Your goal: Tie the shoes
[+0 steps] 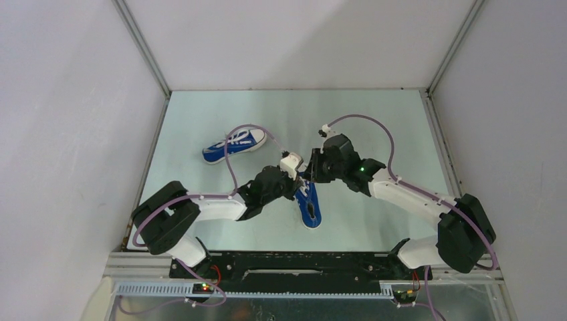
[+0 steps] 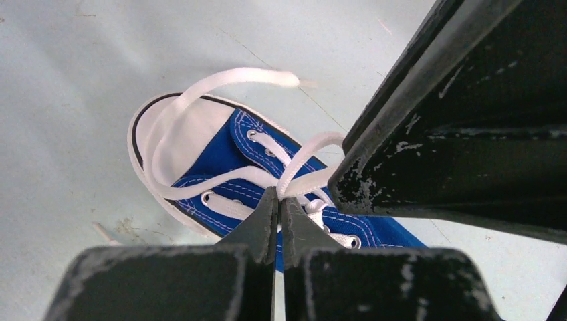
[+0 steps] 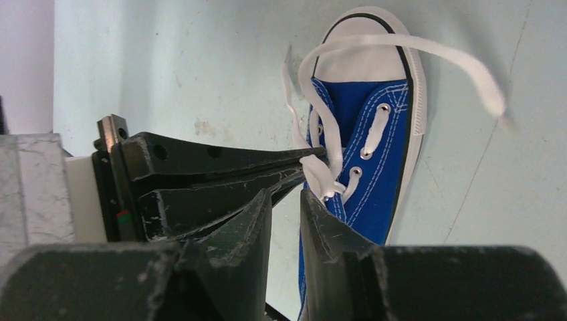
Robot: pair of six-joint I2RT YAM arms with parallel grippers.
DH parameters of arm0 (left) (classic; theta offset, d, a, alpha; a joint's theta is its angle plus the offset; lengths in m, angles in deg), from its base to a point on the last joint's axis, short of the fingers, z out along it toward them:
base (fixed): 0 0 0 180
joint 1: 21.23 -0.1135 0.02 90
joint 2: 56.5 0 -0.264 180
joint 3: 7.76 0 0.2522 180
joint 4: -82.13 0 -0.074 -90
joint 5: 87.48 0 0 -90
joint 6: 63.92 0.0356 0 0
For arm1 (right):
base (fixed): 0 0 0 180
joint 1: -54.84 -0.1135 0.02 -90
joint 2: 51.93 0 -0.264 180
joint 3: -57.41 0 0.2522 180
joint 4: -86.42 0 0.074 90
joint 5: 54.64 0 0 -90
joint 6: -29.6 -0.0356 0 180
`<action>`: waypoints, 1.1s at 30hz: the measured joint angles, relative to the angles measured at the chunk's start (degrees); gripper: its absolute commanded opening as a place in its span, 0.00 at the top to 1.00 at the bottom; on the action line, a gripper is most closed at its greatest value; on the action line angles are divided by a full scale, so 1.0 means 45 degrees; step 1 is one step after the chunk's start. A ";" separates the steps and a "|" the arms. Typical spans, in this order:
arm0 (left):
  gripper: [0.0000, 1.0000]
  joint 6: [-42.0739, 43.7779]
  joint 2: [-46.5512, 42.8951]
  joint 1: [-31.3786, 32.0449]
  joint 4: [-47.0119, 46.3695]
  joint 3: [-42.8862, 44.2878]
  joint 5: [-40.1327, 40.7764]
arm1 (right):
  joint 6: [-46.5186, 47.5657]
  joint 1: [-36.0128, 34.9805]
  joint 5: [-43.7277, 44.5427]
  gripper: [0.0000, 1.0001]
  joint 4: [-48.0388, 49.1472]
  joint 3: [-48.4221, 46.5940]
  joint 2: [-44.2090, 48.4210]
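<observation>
So, the small blue canvas sneaker [image 1: 311,208] is laid mid-way on the pale green table [image 1: 374,134], long axis running far to near, under both arms. Its white lace [image 2: 234,71] is pinched at the crossing by the left gripper [image 2: 279,200]. The right gripper [image 3: 286,200] is parted slightly, nothing held, with the crossing just ahead of it.

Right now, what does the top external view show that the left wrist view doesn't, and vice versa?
Only top external: the second blue canvas sneaker, lying apart, farther back on the left. Only left wrist: the left pincer shut on the white lace above the eyelets, and a loose end arcing over the white rubber toe cap. Both: the near blue canvas sneaker between the arms.
</observation>
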 measured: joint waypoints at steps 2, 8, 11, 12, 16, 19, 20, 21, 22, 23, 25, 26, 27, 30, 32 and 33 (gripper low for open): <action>1.00 0.0000 -0.0015 -0.0010 -0.0039 0.0000 -0.0005 | 0.0073 0.0000 0.0092 0.67 -0.0160 0.0010 0.0010; 1.00 -0.0146 -0.0141 -0.0019 -0.0053 -0.0010 0.0015 | 0.1506 0.0680 -0.0058 0.55 -0.0665 0.0262 0.0884; 1.00 -0.0447 -0.0262 -0.0024 0.0024 -0.0024 0.0087 | 0.2754 0.1982 -0.0792 0.49 -0.0102 0.0272 0.1015; 1.00 -0.0597 -0.0321 -0.0024 0.0000 -0.0083 0.0151 | 0.3211 0.2414 -0.1263 0.49 0.0102 0.0272 0.0782; 1.00 -0.1185 -0.0457 -0.0029 -0.0194 -0.0539 0.0413 | 0.5207 0.3487 -0.2973 0.47 0.0355 -0.0131 -0.1229; 1.00 -0.1637 -0.0461 -0.0024 -0.0282 -0.0816 0.0588 | 0.6455 0.3691 -0.4148 0.44 0.0005 -0.1054 -0.3138; 1.00 -0.1783 -0.0461 -0.0034 -0.0325 -0.0874 0.0641 | 0.6868 0.3711 -0.4571 0.43 -0.0223 -0.1540 -0.3779; 1.00 -0.1962 -0.0461 -0.0039 -0.0447 -0.0937 0.0690 | 0.7189 0.3716 -0.4891 0.42 -0.0379 -0.1982 -0.4303; 1.00 -0.2113 -0.0461 -0.0049 -0.0578 -0.1010 0.0699 | 0.7461 0.3716 -0.5090 0.41 -0.0510 -0.2317 -0.4663; 1.00 -0.2249 -0.0461 -0.0058 -0.0801 -0.1107 0.0714 | 0.7771 0.3716 -0.5357 0.41 -0.0627 -0.2783 -0.5100; 1.00 -0.2565 -0.0461 -0.0102 -0.1214 -0.1375 0.0772 | 0.8233 0.3716 -0.5654 0.41 -0.0636 -0.3317 -0.5615; 1.00 -0.2681 -0.0461 -0.0117 -0.1321 -0.1472 0.0801 | 0.8456 0.3716 -0.5809 0.41 -0.0631 -0.3555 -0.5833; 1.00 -0.2788 -0.0461 -0.0141 -0.1409 -0.1549 0.0826 | 0.8670 0.3721 -0.5935 0.41 -0.0651 -0.3803 -0.6047; 1.00 -0.3109 -0.0466 -0.0228 -0.1632 -0.1685 0.0933 | 0.9301 0.3725 -0.6271 0.42 -0.0937 -0.4736 -0.6858; 1.00 -0.3264 -0.0486 -0.0301 -0.1773 -0.1753 0.0981 | 0.9685 0.3725 -0.6426 0.43 -0.1127 -0.5372 -0.7446; 1.00 -0.3347 -0.0510 -0.0350 -0.1870 -0.1831 0.0996 | 0.9816 0.3711 -0.6450 0.43 -0.1200 -0.5586 -0.7664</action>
